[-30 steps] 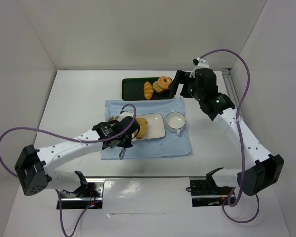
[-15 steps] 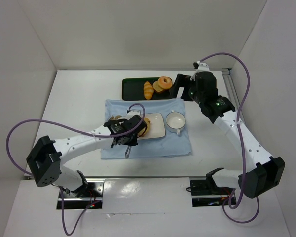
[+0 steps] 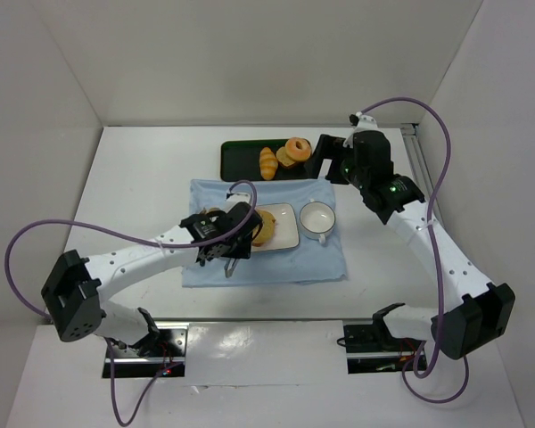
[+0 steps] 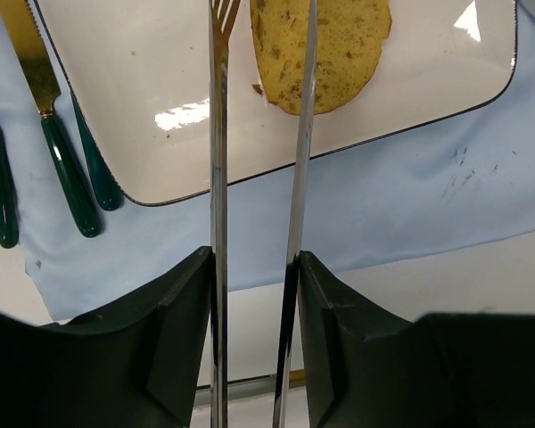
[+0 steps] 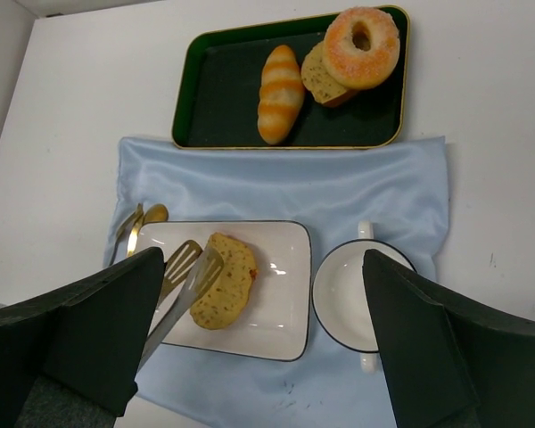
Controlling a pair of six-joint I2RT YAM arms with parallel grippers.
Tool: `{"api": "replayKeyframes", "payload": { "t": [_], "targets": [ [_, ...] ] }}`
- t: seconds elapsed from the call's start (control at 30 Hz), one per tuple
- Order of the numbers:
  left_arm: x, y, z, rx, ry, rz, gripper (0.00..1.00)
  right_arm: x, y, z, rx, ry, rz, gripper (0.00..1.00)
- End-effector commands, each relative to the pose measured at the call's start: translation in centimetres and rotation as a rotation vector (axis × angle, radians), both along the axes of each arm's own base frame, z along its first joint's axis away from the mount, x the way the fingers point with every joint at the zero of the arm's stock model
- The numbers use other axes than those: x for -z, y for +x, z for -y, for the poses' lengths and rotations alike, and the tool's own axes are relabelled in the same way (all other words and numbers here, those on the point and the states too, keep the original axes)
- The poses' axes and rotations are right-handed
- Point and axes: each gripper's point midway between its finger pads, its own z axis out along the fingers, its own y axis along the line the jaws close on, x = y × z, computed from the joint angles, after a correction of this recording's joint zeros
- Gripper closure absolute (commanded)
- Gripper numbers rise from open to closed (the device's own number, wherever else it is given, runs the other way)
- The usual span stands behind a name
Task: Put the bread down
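Note:
The bread (image 3: 266,224), a golden-brown toast slice, lies flat on the white rectangular plate (image 3: 285,236). It also shows in the left wrist view (image 4: 339,45) and the right wrist view (image 5: 223,283). My left gripper (image 3: 230,244) is part open around metal tongs (image 4: 218,134), their two arms held between its fingers (image 4: 183,312). The tong arms stand apart: one crosses over the bread's edge, the other is beside it above the plate (image 4: 152,98). My right gripper (image 3: 324,159) is open and empty, high above the cloth near the tray.
A green tray (image 5: 223,107) at the back holds a striped roll (image 5: 281,94), a donut (image 5: 361,45) and another slice under it. A white cup (image 5: 357,299) stands right of the plate. Green-handled cutlery (image 4: 67,169) lies left of the plate on the blue cloth (image 3: 321,259).
My left gripper has moved right with the tongs, and the bread has shifted right with it, further onto the plate. The right arm has barely moved.

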Motion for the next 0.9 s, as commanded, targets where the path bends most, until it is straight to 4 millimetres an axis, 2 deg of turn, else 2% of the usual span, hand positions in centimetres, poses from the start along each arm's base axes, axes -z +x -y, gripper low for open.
{"api": "replayKeyframes", "payload": {
  "t": [0.0, 0.23, 0.47, 0.53, 0.57, 0.63, 0.67, 0.83, 0.87],
  "targets": [
    [-3.3, 0.3, 0.1, -0.001, -0.055, 0.056, 0.47, -1.4, 0.1, -0.2, -0.003, 0.047, 0.045, 0.02],
    [-5.9, 0.3, -0.7, -0.023, -0.088, 0.106, 0.49, -1.3, 0.3, -0.5, -0.008, 0.058, 0.041, 0.02],
    [-7.2, 0.4, -2.4, -0.070, -0.063, 0.137, 0.50, -1.1, 0.3, -0.7, -0.014, 0.069, 0.036, 0.02],
    [-7.6, 0.9, -4.0, -0.113, -0.042, 0.156, 0.51, -1.1, 0.3, -0.7, -0.014, 0.069, 0.036, 0.02],
    [-7.2, 0.8, -4.7, -0.127, -0.032, 0.150, 0.51, -1.1, 0.3, -0.7, -0.014, 0.069, 0.036, 0.02],
    [-7.4, 1.5, -7.1, -0.201, -0.022, 0.178, 0.51, -1.1, 0.3, -0.7, -0.014, 0.069, 0.036, 0.02],
    [-6.6, 1.4, -8.2, -0.225, -0.008, 0.168, 0.51, -1.1, 0.2, -0.9, -0.023, 0.073, 0.034, 0.02],
    [-6.0, 2.7, -14.4, -0.380, 0.024, 0.211, 0.51, -0.8, -0.1, -0.6, -0.027, 0.065, 0.028, 0.02],
    [-5.6, 2.9, -15.2, -0.371, 0.048, 0.206, 0.51, -0.3, -0.1, -0.5, -0.026, 0.062, 0.019, 0.02]
  ]
}}
